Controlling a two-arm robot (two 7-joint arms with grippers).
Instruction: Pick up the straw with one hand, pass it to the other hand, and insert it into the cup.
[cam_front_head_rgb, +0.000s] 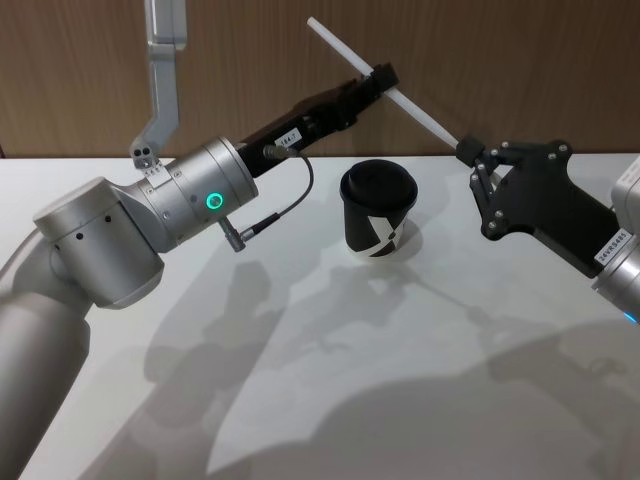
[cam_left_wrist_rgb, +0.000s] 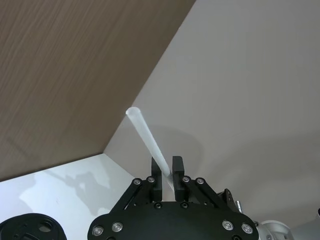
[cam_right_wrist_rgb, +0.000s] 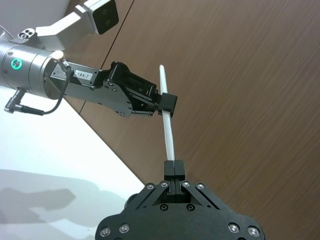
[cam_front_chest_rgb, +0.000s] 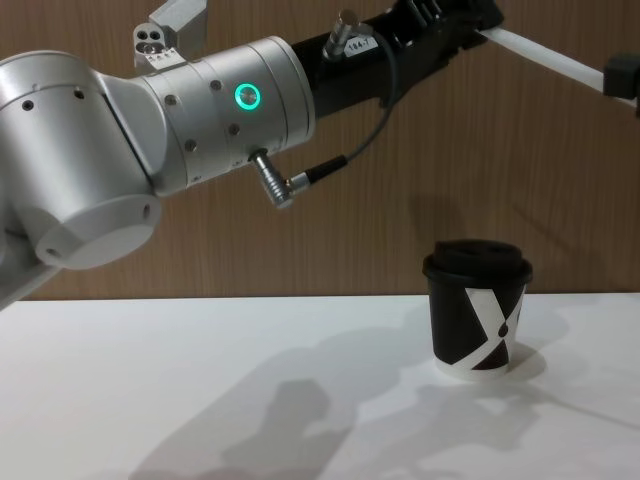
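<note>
Wood-panelled wall and a white table frame a mid-air handover: the white straw hangs slanted above and behind the lidded black paper cup, gripped by the right arm only. The right gripper, reaching in from the right, has its fingers pinched together on the straw's lower end. The left gripper, on a silver arm with a green ring light, is closing around the shaft farther up, with a free length above it. Gripping at two separate spots would give each gripper room clear of the other and let one let go without a drop. The cup stands upright on the table, well below the straw, lid on. The transfer looks to be at its midpoint; release by the right gripper and insertion are not yet done. The lower end would then need aiming at the lid's opening, which is too small to make out.
</note>
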